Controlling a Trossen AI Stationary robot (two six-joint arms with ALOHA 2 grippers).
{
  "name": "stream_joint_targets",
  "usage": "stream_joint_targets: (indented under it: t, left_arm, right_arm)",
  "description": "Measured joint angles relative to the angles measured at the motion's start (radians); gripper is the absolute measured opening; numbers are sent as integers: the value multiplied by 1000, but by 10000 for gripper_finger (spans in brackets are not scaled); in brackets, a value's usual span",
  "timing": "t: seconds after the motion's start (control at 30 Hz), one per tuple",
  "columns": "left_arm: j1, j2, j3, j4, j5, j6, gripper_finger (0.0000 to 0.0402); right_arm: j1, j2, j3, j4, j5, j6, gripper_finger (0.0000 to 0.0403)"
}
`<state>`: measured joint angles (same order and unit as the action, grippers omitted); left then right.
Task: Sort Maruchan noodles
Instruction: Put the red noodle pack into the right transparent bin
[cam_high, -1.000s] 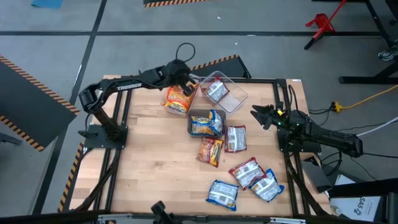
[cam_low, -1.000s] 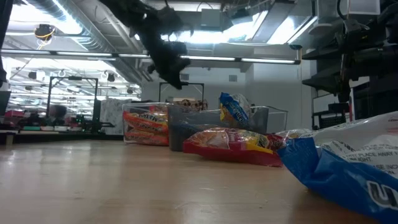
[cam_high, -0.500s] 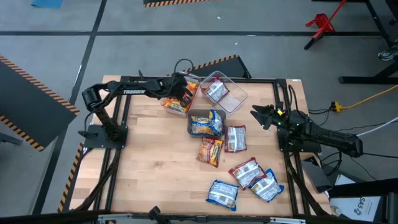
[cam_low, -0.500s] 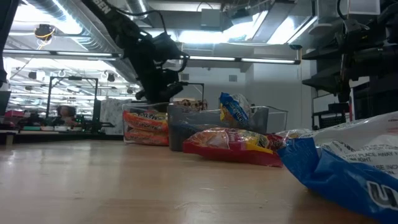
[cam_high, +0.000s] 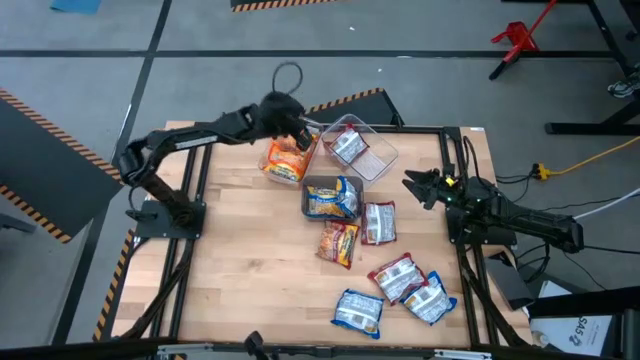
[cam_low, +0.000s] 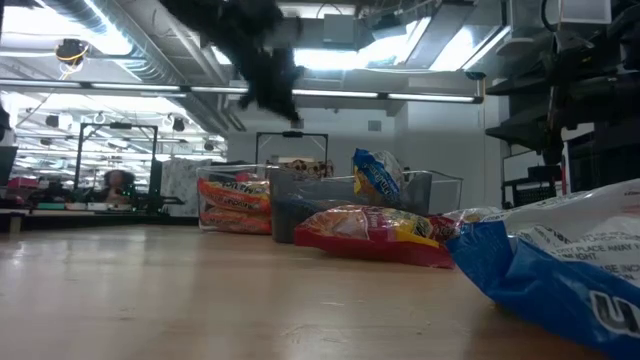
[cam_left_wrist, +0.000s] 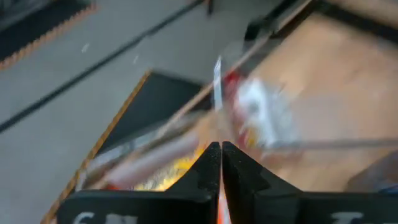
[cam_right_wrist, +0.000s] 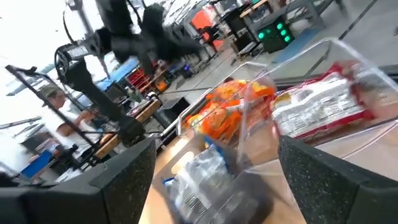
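My left gripper (cam_high: 298, 128) hangs shut above the far end of a clear bin holding orange-yellow noodle packets (cam_high: 285, 160). It holds nothing; its own view shows the closed fingertips (cam_left_wrist: 221, 149) over that bin. A second clear bin beside it holds a red-and-white packet (cam_high: 348, 146). In a third bin a blue packet (cam_high: 330, 198) stands up. Loose packets lie flat on the wood: an orange one (cam_high: 338, 242), two red-and-white ones (cam_high: 378, 222) (cam_high: 397, 275), and two blue ones (cam_high: 430, 298) (cam_high: 358, 310). My right gripper (cam_high: 420, 185) waits open at the table's right edge, pointing level at the bins.
Black frame rails (cam_high: 455, 170) run along the table's edges, and cables hang off its right side. Bare wood (cam_high: 240, 280) lies at the near left. In the low view a blue packet (cam_low: 560, 270) fills the near right. A person (cam_right_wrist: 59, 118) is in the room beyond.
My left gripper dipped down onto the orange packets in their bin, then rose again to about the height it had before, rolling a little at the wrist. Its fingers stayed shut throughout. The packets lie as they did.
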<state>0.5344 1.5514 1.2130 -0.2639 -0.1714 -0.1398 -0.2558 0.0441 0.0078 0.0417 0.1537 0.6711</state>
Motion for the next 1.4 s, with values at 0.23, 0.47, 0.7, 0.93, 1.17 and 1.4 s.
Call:
stream_joint_targets:
  t: [0.23, 0.47, 0.7, 0.93, 1.17, 1.4]
  left_arm:
    - [-57, -125, 122, 4, 190, 15, 66]
    - [-219, -181, 199, -15, 296, -33, 110]
    - [-473, -121, 205, -210, 47, 36, 117]
    - [-647, -12, 141, -322, -32, -266, 117]
    - [-759, 50, -16, -244, -105, -540, 117]
    - [-785, 95, -168, 80, -97, -634, 117]
  right_arm:
    - [0, 108, 15, -65, -133, -2, 324]
    - [0, 296, 40, -91, -147, -37, 324]
    - [0, 381, 56, -122, -182, -78, 324]
    - [0, 405, 59, -189, -240, -104, 324]
    - [1, 406, 59, -190, -252, -96, 324]
    - [1, 406, 59, -190, -261, -93, 324]
